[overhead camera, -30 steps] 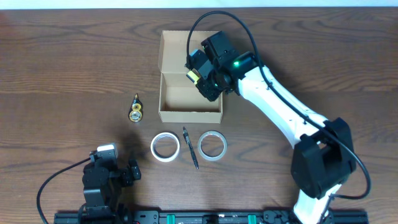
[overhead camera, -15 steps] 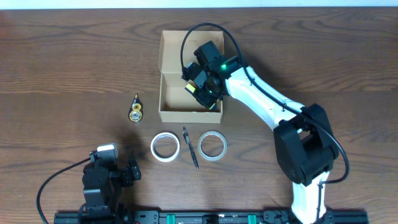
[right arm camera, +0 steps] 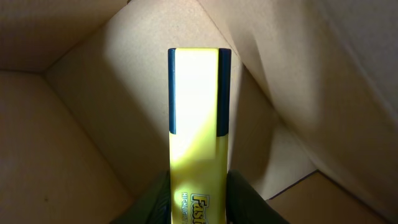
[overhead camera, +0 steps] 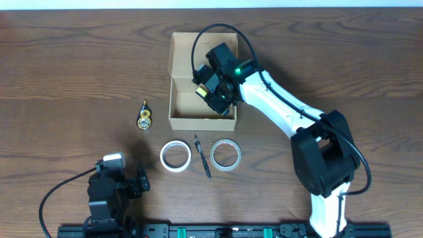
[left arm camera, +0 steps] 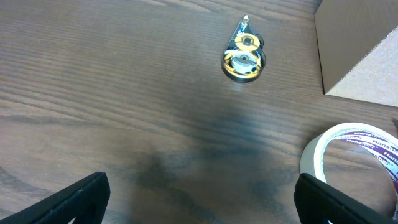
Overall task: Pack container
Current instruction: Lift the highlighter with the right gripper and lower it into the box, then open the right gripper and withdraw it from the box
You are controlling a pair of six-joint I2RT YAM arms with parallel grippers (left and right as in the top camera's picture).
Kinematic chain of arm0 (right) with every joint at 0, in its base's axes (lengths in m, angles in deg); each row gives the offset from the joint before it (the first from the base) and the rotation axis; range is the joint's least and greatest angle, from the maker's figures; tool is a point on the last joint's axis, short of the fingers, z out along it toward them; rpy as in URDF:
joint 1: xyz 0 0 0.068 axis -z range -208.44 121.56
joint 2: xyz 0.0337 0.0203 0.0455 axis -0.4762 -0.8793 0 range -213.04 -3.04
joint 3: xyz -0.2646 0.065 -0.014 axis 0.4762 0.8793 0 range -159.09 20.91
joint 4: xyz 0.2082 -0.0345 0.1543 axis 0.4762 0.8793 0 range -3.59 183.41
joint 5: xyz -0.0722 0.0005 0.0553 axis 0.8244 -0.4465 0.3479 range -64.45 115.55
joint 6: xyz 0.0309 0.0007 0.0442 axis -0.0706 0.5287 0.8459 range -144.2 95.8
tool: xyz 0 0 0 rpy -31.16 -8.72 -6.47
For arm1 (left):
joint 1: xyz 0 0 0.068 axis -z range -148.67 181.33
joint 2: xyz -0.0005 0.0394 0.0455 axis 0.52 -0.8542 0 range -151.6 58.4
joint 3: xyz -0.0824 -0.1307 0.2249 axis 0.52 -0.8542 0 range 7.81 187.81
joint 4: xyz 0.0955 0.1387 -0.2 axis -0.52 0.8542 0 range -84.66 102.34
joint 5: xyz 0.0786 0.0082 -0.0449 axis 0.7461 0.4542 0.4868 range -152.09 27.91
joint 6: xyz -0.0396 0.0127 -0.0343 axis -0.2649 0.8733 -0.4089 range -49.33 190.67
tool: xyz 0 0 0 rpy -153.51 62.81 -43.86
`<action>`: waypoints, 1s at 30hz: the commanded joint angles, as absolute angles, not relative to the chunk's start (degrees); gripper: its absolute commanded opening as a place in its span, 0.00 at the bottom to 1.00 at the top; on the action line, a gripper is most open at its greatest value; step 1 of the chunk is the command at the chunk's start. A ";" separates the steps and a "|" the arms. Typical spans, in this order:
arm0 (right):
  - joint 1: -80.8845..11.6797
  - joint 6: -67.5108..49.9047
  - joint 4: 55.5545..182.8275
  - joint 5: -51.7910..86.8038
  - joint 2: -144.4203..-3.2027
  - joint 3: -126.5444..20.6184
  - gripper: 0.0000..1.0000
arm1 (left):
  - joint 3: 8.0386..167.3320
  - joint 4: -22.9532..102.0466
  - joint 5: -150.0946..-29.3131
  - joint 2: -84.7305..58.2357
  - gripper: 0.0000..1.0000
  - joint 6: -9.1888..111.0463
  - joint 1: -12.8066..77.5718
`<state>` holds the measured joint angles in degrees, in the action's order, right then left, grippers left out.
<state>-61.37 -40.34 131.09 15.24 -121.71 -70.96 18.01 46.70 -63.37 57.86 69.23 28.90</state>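
The right gripper (overhead camera: 213, 92) is down inside the open box (overhead camera: 201, 123) at mid-table, its fingers opening to release a yellow highlighter (right arm camera: 194, 124). The step in hand looks like placing it, and the next move probably calls for finishing the release and lifting the gripper away. The left gripper (left arm camera: 200, 198) idles at the near edge with fingers spread wide. Overhead the wrist hides most of the highlighter, and neither view shows whether its tip touches the box floor.

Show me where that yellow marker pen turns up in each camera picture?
Overhead: yellow highlighter, over the right half of the cardboard box.
Left wrist: not in it.
Right wrist: centre, between the right gripper's fingers.
Shared landmark: the cardboard box, top right in left wrist, filling right wrist.
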 commanded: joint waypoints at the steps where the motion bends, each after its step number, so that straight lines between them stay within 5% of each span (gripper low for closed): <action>1: -61.91 -41.00 130.59 15.24 -122.32 -71.88 0.33 | 17.04 47.05 -63.13 58.10 0.95 69.87 29.11; 5: -61.91 -41.00 129.98 15.22 -122.32 -71.88 0.45 | 17.04 47.05 -63.13 58.10 0.95 69.87 29.11; 17: -61.91 -40.06 127.22 15.11 -121.69 -74.87 0.46 | 17.04 47.05 -63.13 58.10 0.96 69.87 29.11; 24: -61.91 -38.73 136.21 14.98 -120.57 -85.15 0.52 | 17.04 47.05 -63.13 58.10 0.95 69.87 29.11; 30: -61.91 -33.22 150.94 15.03 -114.96 -90.90 0.84 | 17.04 47.05 -63.13 58.10 0.96 69.87 29.11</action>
